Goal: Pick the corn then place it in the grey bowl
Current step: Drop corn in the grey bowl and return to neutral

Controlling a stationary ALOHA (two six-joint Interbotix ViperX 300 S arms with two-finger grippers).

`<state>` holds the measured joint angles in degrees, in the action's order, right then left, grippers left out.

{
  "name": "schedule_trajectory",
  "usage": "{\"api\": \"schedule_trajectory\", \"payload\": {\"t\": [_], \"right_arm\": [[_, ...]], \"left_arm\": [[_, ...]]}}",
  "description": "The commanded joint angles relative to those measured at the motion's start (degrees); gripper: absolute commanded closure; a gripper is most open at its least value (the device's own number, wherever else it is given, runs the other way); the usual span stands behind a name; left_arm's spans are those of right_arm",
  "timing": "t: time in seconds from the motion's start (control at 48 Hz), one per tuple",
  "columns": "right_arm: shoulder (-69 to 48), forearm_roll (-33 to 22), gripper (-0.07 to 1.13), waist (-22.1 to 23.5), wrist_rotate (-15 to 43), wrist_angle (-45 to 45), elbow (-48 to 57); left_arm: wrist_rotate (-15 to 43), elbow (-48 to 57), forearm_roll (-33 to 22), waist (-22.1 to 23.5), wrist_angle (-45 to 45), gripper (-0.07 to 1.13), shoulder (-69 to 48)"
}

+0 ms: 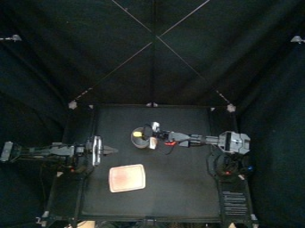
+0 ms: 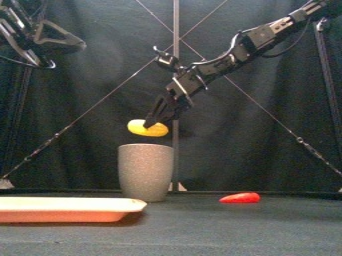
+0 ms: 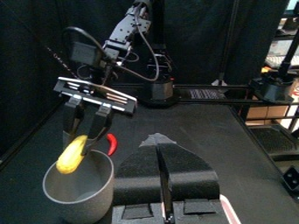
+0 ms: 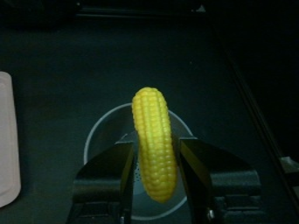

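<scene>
Corn point(image 2: 147, 128) hanging just over the mouth of the bowl point(image 2: 147, 172), not yet inside. Right gripper point(image 2: 163, 118) pinching it toward one end, a jaw on either side of the cob. Judging it a light, stiff toy with bumpy skin; gripping across the thick middle is looking safest, the tapered ends likely slipping. Red toy point(image 2: 241, 197) lying at the bowl's 3 o'clock, tray point(image 1: 125, 179) at its 6. Left gripper point(image 3: 165, 162) resting at the table's 9, jaws pressed together.
</scene>
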<state>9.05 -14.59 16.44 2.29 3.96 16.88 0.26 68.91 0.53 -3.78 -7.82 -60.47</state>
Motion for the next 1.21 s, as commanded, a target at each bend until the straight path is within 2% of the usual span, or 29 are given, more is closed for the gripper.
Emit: {"api": "schedule_trajectory", "payload": {"t": [0.021,0.188,0.354,0.708,0.938,1.208], "right_arm": [[-0.6,0.7,0.33,0.5,-0.1,-0.3,-1.6],[-0.9,1.1,0.15,0.1,-0.1,-0.3,-0.6],[-2.1,1.4,0.05,0.3,0.2,-0.4,0.0],[-13.8,0.7,0.04,-0.4,-0.3,-2.8,4.8],[-26.1,0.9,0.04,-4.7,0.2,-8.1,14.2],[-39.4,1.8,0.04,-11.2,0.3,-9.6,24.4]], "left_arm": [[0.1,-0.9,0.1,-0.1,-0.2,1.07,0.1],[0.1,-1.0,0.2,-0.1,-0.3,1.07,0.1],[0.1,-1.0,0.2,-0.1,-0.3,1.07,0.1],[0.2,-0.9,1.1,-0.7,-0.2,1.07,0.1],[0.2,-1.3,1.8,-1.5,-0.3,1.07,-0.2],[0.2,-1.4,2.0,-2.5,-0.3,1.07,-2.0]]}}
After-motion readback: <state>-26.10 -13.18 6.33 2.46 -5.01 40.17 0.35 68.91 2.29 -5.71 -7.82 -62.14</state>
